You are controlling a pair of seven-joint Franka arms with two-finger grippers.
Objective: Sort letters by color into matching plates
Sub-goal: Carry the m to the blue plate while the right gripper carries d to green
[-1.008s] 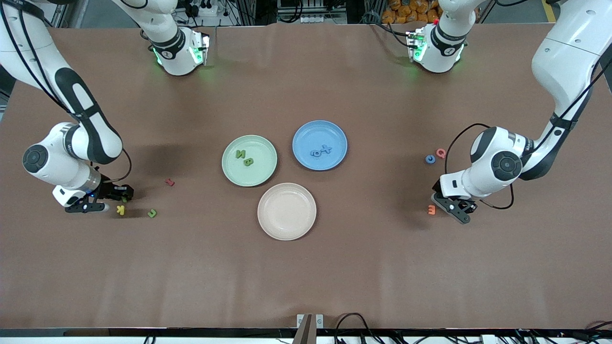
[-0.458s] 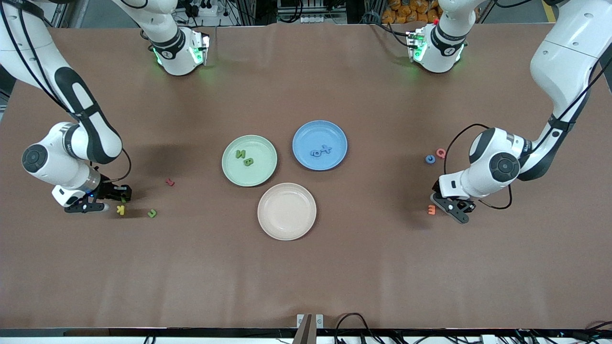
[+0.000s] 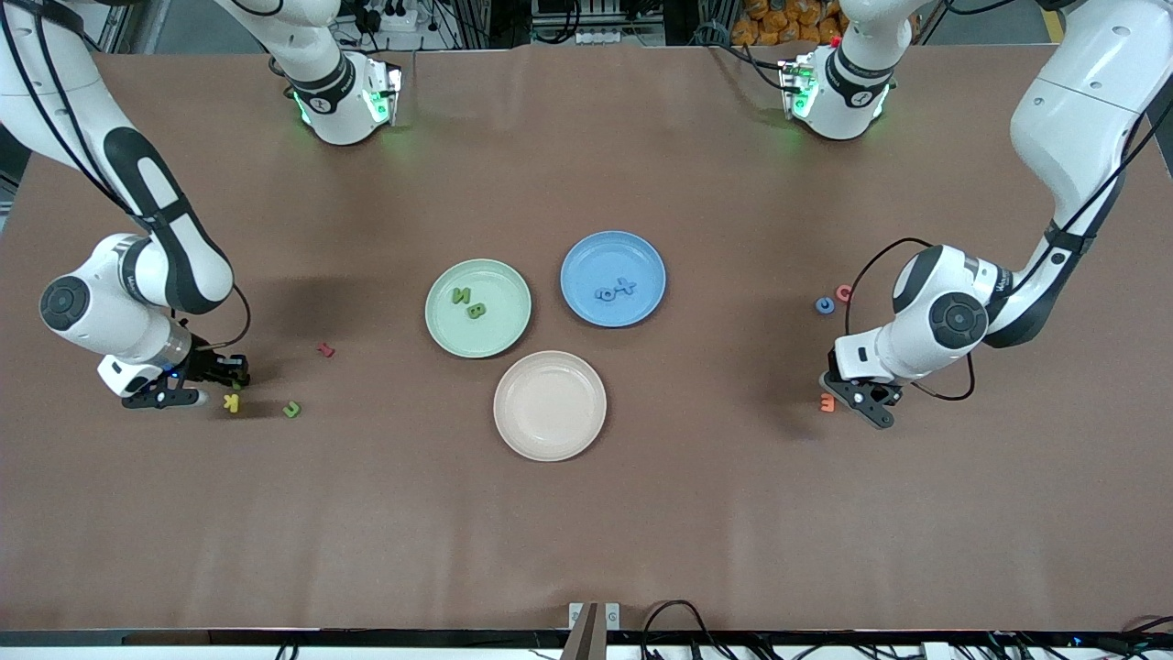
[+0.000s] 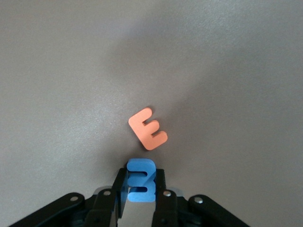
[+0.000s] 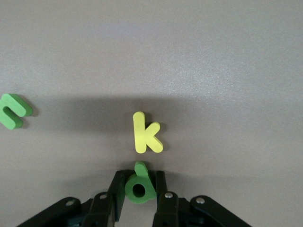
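Hands first: your left hand (image 4: 140, 201) is clenched on a blue letter (image 4: 141, 179), pinched by its side edges so its long axis runs out past the fingertips; it reads as a 3 or an E. It hangs just over the table (image 3: 586, 513) toward the left arm's end, with an orange E (image 4: 147, 128) lying flat just beside it, tilted, its prongs pointing mostly sideways. In the front view you see that orange E (image 3: 827, 401) right at the left hand (image 3: 857, 396).

Your right hand (image 5: 138, 203) grips a green letter (image 5: 139, 185) with a round hole, a d or a; its stem points out from the fingertips. Right next to it a yellow k (image 5: 147, 133) lies flat, its long stroke in line with the hand's reach. A green curved letter (image 5: 14, 110) lies farther off. In the front view the right hand (image 3: 197, 383) sits low toward the right arm's end of the table, with the k (image 3: 232, 402) beside it, the green curved letter (image 3: 291, 409) a bit more toward the plates, and a small red letter (image 3: 324, 349) farther from the camera than both.

You have a green plate (image 3: 440, 335) holding two green letters (image 3: 468, 302), and a blue plate (image 3: 582, 307) holding two blue letters (image 3: 615, 290). The beige plate (image 3: 550, 406) sits nearest the camera, touching or nearly touching the green one.

Near the left arm, a blue ring-shaped letter (image 3: 825, 305) and a pink letter (image 3: 843, 293) lie side by side, the pink one partly hidden by the arm's cable.
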